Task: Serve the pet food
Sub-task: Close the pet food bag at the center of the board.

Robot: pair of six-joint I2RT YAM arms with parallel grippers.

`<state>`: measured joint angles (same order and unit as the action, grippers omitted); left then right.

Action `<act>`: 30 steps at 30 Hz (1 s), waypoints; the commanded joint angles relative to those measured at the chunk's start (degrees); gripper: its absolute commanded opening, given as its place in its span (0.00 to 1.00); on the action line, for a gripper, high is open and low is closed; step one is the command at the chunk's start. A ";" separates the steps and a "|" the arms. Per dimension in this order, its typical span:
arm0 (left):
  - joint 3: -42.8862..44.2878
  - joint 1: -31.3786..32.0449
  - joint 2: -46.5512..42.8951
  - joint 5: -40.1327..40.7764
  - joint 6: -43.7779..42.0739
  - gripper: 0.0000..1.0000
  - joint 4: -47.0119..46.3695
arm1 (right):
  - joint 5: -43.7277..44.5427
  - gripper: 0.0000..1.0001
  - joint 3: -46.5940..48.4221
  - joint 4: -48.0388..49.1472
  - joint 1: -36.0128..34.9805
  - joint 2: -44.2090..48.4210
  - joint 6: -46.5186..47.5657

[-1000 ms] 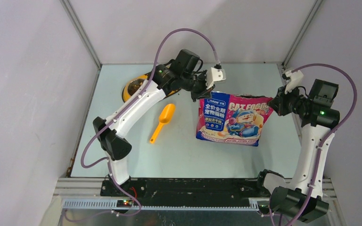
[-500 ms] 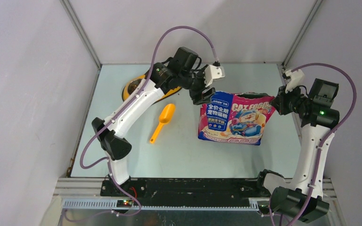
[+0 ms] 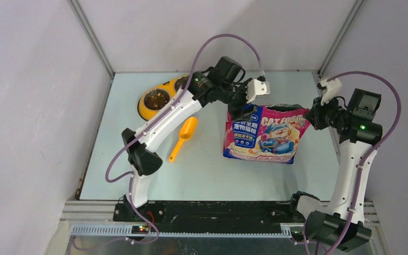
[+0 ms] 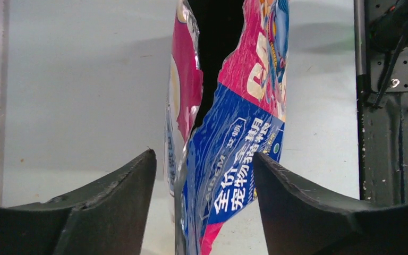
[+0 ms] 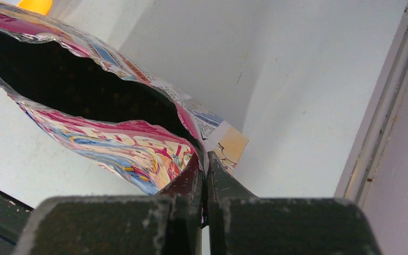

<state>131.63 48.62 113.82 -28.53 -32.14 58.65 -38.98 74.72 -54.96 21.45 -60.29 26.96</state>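
Note:
The pet food pouch [image 3: 263, 135], glossy blue and pink, stands upright on the table with its torn top gaping open. My right gripper [image 3: 311, 118] is shut on the pouch's top right corner; in the right wrist view the fingers [image 5: 206, 159] pinch the pouch [image 5: 117, 141] rim, and the inside is dark. My left gripper [image 3: 240, 112] is open at the top left corner. In the left wrist view its jaws [image 4: 204, 156] stand either side of the pouch [image 4: 239, 159] edge without pressing it. Dark kibble [image 3: 158, 97] lies in one feeder bowl.
A yellow double feeder [image 3: 141, 108] sits at the back left, partly behind my left arm. An orange scoop [image 3: 183, 137] lies on the table between the feeder and the pouch. Enclosure walls close in the back and both sides.
My left gripper has opened, letting go of the pouch's left corner, and the arm has shifted right, uncovering the feeder. The right gripper has kept its hold.

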 commanded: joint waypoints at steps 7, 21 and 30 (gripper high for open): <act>2.91 0.92 1.93 2.68 -0.02 0.16 -1.27 | 1.33 0.00 0.37 7.77 -0.16 1.95 1.23; -5.06 0.87 -6.32 10.26 4.57 0.00 -6.36 | 0.34 0.28 1.06 4.72 -2.10 3.93 11.28; -5.16 0.86 -5.39 7.05 6.51 0.00 -5.79 | -4.45 0.76 5.14 0.68 -15.65 1.86 18.13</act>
<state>125.56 50.11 112.33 -21.37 -27.24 55.66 -41.19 77.43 -55.42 10.50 -56.36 42.02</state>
